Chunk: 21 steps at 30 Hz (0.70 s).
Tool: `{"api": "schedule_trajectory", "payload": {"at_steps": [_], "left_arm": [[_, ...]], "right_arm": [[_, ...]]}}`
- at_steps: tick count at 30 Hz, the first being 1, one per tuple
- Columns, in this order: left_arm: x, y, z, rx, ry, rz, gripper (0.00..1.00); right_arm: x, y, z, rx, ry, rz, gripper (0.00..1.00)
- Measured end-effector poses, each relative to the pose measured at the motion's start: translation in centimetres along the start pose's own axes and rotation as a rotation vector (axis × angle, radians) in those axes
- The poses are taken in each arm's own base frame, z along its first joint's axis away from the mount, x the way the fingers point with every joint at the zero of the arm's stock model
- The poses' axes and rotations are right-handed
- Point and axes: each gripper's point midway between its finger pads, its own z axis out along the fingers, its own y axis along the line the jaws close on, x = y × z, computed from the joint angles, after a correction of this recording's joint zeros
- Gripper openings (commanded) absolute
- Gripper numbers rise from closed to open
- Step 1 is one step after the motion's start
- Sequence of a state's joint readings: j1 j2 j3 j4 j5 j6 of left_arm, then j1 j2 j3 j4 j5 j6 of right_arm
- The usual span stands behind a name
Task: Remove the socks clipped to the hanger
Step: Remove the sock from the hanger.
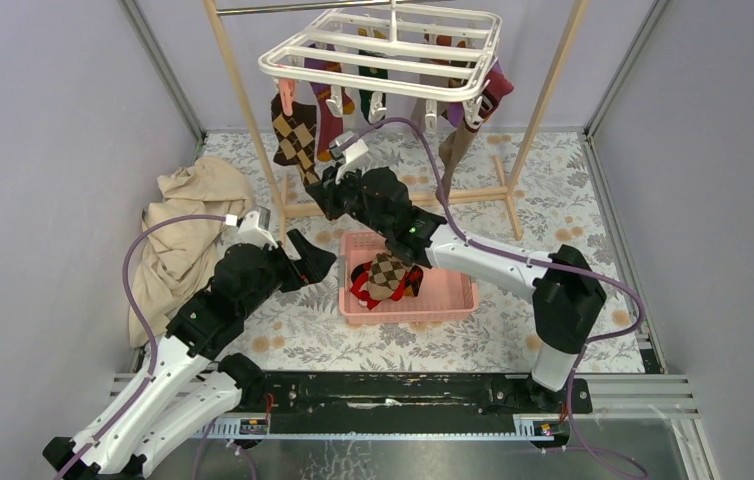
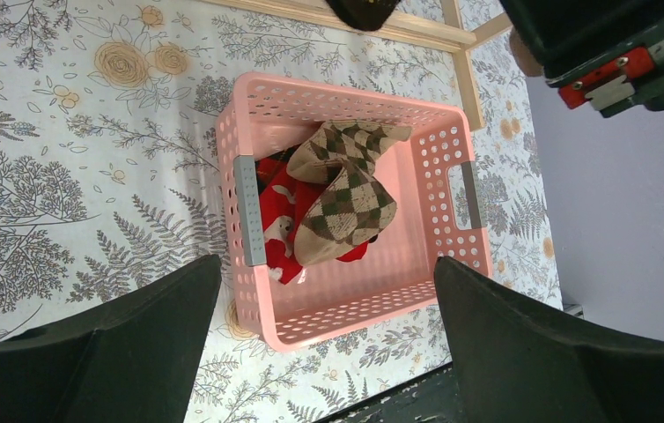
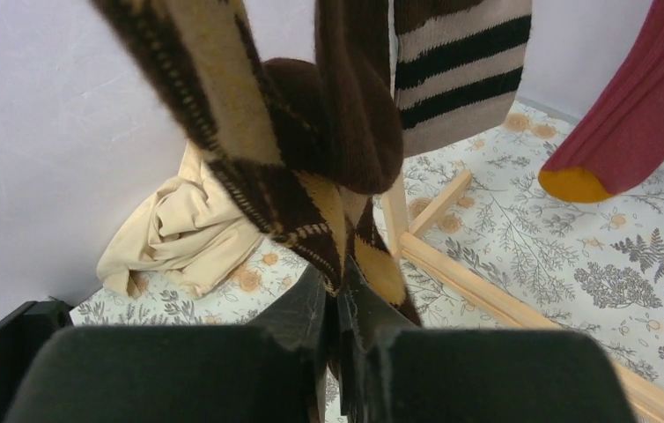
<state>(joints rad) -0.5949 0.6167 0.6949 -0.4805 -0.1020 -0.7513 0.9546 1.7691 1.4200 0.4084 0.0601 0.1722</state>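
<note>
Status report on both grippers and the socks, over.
Left gripper open, facing pink basket. Right gripper shut on hanging argyle sock, not yet unclipped from hanger. Nothing blocking.

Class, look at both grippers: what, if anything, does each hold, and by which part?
The right gripper pinches the hanging brown-yellow argyle sock at its lower end. The left gripper is open beside the pink basket and holds nothing.

Dangling socks (image 1: 298,135) and wooden poles (image 1: 246,100) crowd beneath the hanger (image 1: 271,66).
</note>
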Motion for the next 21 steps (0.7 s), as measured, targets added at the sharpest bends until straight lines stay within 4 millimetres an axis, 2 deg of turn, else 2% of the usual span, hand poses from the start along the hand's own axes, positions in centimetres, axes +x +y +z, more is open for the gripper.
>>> {"api": "schedule_trajectory", "payload": {"at_steps": [4, 6, 9, 14, 18, 21], "left_arm": [[0.0, 0.0, 0.0, -0.001, 0.001, 0.0, 0.99], [0.0, 0.0, 0.0, -0.002, 0.001, 0.001, 0.99], [0.0, 0.0, 0.0, -0.002, 0.002, 0.001, 0.99], [-0.3, -0.7, -0.1, 0.032, -0.007, -0.001, 0.99], [-0.8, -2.5, -0.2, 0.113, -0.017, -0.004, 0.99], [-1.3, -4.2, 0.0, 0.181, -0.014, -0.004, 0.99]], "right_arm": [[-0.3, 0.1, -0.2, -0.004, -0.007, 0.002, 0.02], [-0.5, 0.2, -1.1, -0.004, -0.006, 0.005, 0.02], [-1.3, 0.2, -3.2, -0.005, -0.011, 0.011, 0.01], [-4.5, 0.8, -7.2, -0.016, -0.055, 0.032, 0.0], [-6.4, 1.5, -10.0, -0.043, -0.069, 0.056, 0.0], [-6.5, 1.6, -12.0, -0.045, -0.056, 0.067, 0.0]]}}
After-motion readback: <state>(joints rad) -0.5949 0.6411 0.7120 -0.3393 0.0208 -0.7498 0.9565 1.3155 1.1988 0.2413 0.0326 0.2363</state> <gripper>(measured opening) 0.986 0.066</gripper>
